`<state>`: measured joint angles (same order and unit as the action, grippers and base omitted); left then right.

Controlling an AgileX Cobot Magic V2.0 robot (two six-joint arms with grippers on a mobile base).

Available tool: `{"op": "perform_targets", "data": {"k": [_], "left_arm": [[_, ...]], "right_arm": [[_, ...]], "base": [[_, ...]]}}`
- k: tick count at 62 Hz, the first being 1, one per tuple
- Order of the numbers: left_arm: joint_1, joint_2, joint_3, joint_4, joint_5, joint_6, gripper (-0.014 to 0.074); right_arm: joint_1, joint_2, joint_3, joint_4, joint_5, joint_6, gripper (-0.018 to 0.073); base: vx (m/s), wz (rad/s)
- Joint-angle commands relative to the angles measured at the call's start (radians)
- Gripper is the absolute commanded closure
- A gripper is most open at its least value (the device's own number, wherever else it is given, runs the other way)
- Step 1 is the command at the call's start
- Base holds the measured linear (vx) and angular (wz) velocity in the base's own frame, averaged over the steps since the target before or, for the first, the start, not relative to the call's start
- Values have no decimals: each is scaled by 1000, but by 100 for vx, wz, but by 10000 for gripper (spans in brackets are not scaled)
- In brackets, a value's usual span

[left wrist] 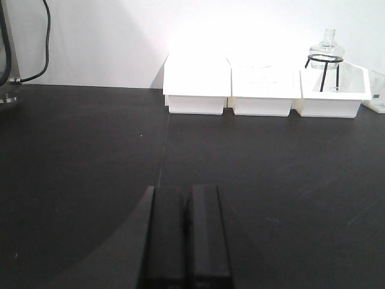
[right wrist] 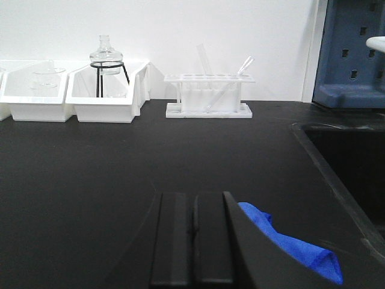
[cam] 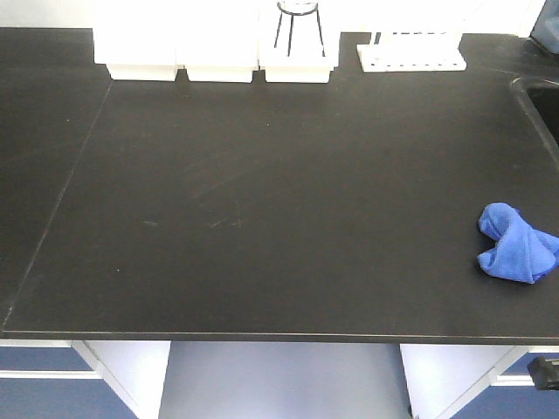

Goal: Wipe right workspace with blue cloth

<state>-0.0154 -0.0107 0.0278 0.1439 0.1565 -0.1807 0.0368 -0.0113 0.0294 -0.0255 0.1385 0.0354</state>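
Note:
A crumpled blue cloth point(cam: 517, 243) lies on the black worktop point(cam: 262, 218) near its right edge. In the right wrist view the blue cloth point(right wrist: 289, 244) shows just right of my right gripper point(right wrist: 193, 198), which is shut and empty, its black fingers pressed together. My left gripper point(left wrist: 187, 191) is shut and empty over the bare left part of the worktop, far from the cloth. Neither gripper shows in the front view.
Three white trays point(cam: 218, 52) stand along the back wall, one holding a glass flask on a black stand point(cam: 299, 26). A white test-tube rack point(cam: 410, 54) is at the back right. A sink point(cam: 543, 105) opens at the right edge.

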Motion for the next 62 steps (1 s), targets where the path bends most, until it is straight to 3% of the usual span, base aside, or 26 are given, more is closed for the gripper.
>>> {"op": "perform_targets", "data": {"k": [1,62], "left_arm": [[4,-16,31,1,-80,-8,602],[4,-16,31,1,-80,-8,602]], "right_arm": [[-7,-4,20,-4,-79,-6,564],[-7,-4,20,-4,-80,-6,564]], "base": [[0,0],[0,0]]}}
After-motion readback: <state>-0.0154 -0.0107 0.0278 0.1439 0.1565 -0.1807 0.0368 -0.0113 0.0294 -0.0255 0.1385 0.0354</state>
